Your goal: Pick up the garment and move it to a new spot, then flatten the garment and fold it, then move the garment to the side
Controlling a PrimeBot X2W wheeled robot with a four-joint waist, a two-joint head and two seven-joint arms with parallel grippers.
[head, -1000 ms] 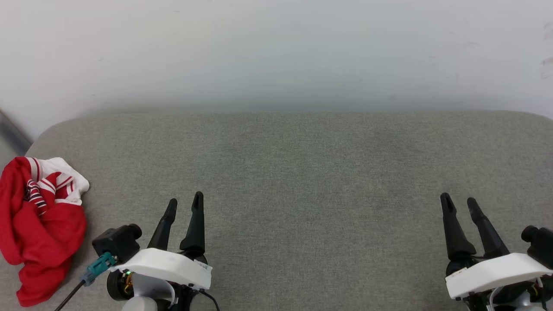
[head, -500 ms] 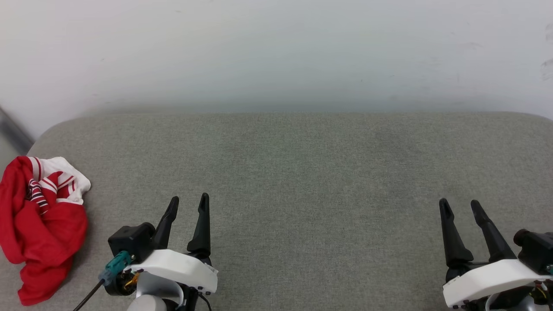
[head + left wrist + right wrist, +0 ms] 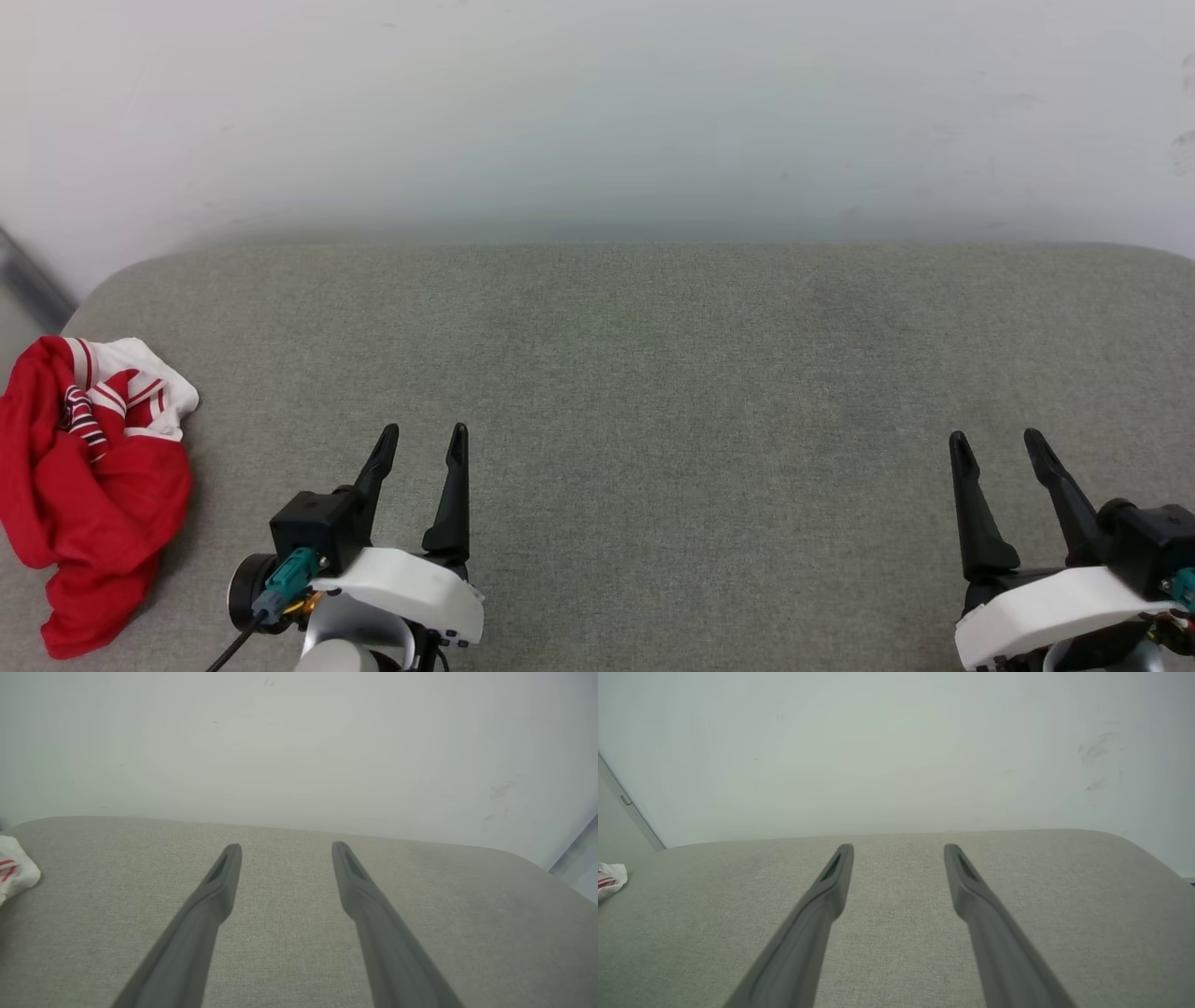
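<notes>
At the far left of the head view, heaped at the left end of the grey padded surface (image 3: 653, 373): the garment (image 3: 89, 495), red, bunched and unflattened, with a white, red-striped sleeve section on top. Glimpsed too at the left edge of the left wrist view, a white, red-striped scrap of the garment (image 3: 14, 870), and smaller at the left edge of the right wrist view (image 3: 609, 877). Just right of the heap, apart from the cloth and touching nothing: the left gripper (image 3: 424, 431), jaws spread wide and empty, fingers pointing toward the wall (image 3: 597, 112) rather than at the heap. Bare padding across the whole middle. At the far right, well apart from the cloth: the right gripper (image 3: 996, 437), likewise spread wide, holding nothing, aimed straight ahead over the bare surface. Judged from this: very start of the task, first step in hand, the pick-up, with no grasp yet made and nothing moved, flattened or folded. Next move, most likely: turn the left arm leftward and down onto the heap, aim at a raised fold near the top rather than a flat edge, close on enough fabric to lift the whole bundle, then carry it toward the open middle, within reach of both arms for spreading. Worth watching: pinching only one thin layer and dragging instead of lifting, or nudging the heap off the left end, very near.
</notes>
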